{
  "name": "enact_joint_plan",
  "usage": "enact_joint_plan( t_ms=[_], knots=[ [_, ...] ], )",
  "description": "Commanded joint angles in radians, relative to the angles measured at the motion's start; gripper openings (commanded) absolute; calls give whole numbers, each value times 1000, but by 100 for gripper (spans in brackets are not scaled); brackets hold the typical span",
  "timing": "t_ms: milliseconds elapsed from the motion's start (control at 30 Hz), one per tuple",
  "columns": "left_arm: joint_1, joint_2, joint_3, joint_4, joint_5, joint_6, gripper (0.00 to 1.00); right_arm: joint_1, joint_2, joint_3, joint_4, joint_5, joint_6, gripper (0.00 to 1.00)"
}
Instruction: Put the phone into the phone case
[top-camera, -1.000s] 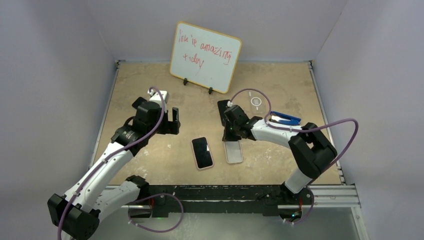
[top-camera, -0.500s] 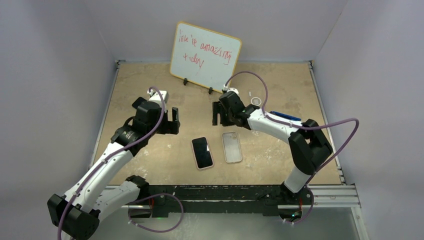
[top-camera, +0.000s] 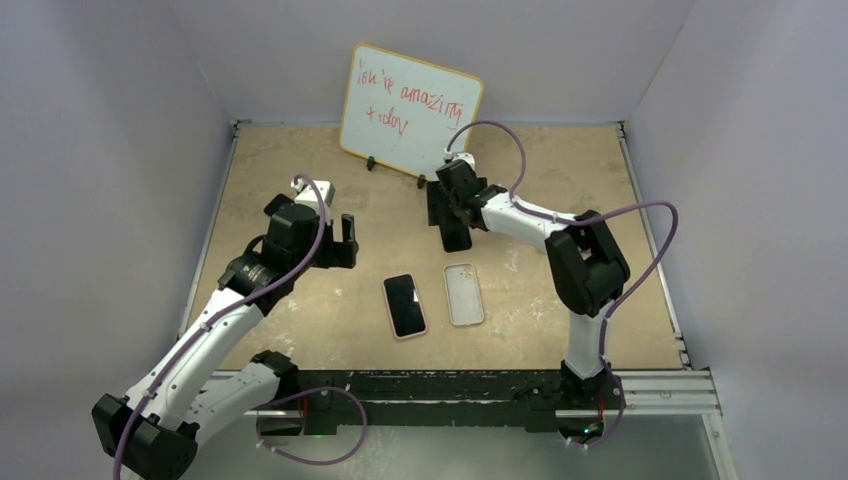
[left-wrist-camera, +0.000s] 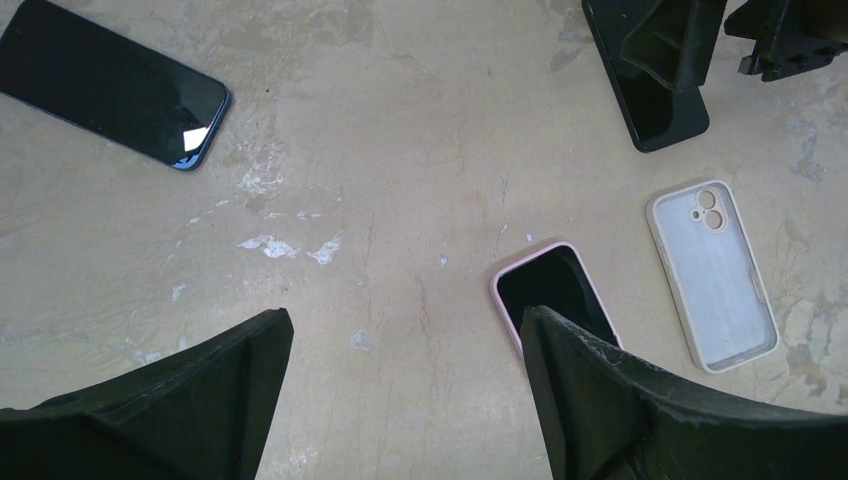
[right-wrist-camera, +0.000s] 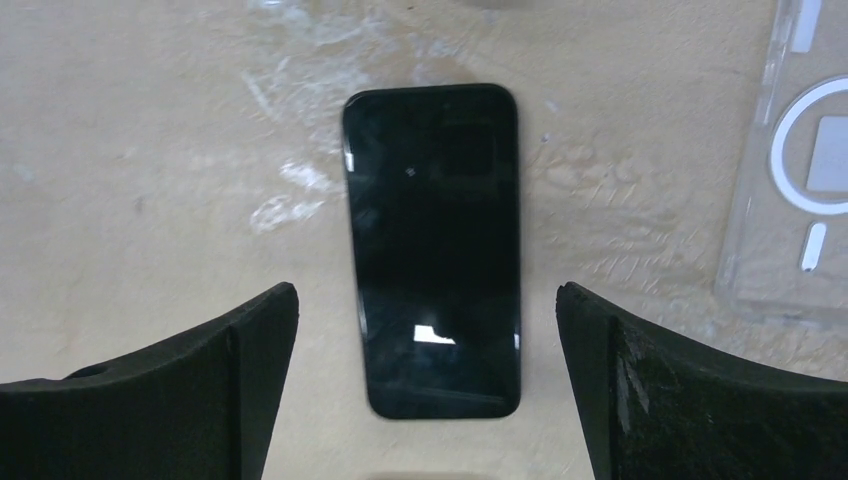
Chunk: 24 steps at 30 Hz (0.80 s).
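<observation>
A bare black phone (right-wrist-camera: 432, 250) lies flat on the tan table, also seen in the left wrist view as the black phone (left-wrist-camera: 650, 110). My right gripper (right-wrist-camera: 426, 290) hovers over it, open, one finger on each side and nothing held; from above the right gripper (top-camera: 448, 222) hides most of the phone. An empty whitish phone case (top-camera: 464, 294) lies hollow side up nearer the front, in the left wrist view as the case (left-wrist-camera: 715, 275). My left gripper (top-camera: 346, 243) stands open and empty to the left, its fingertips (left-wrist-camera: 540, 330) above bare table.
A second phone in a pink case (top-camera: 405, 305) lies just left of the empty case. A dark phone with a blue edge (left-wrist-camera: 110, 85) lies further left. A clear case with a ring (right-wrist-camera: 800, 170) sits right of the black phone. A whiteboard (top-camera: 410, 113) stands at the back.
My right gripper left the far end of the whitish case, opened wide and moved toward the back, over the black phone. The left arm barely moved.
</observation>
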<state>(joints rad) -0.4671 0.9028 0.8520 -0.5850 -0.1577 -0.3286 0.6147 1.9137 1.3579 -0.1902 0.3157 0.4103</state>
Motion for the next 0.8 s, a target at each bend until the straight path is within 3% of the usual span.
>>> enact_joint_plan(
  t_ms=[0,367,767],
  knots=[
    [1,-17,-8,35,-11,14,88,-28,46,59,1,-19,-55,98],
    [1,-13,-8,37,-11,14,88,-33,170,94,8,-74,-51,95],
    [1,1,-5,38,-9,18,88,-32,200,95,-35,-11,-67,67]
  ],
)
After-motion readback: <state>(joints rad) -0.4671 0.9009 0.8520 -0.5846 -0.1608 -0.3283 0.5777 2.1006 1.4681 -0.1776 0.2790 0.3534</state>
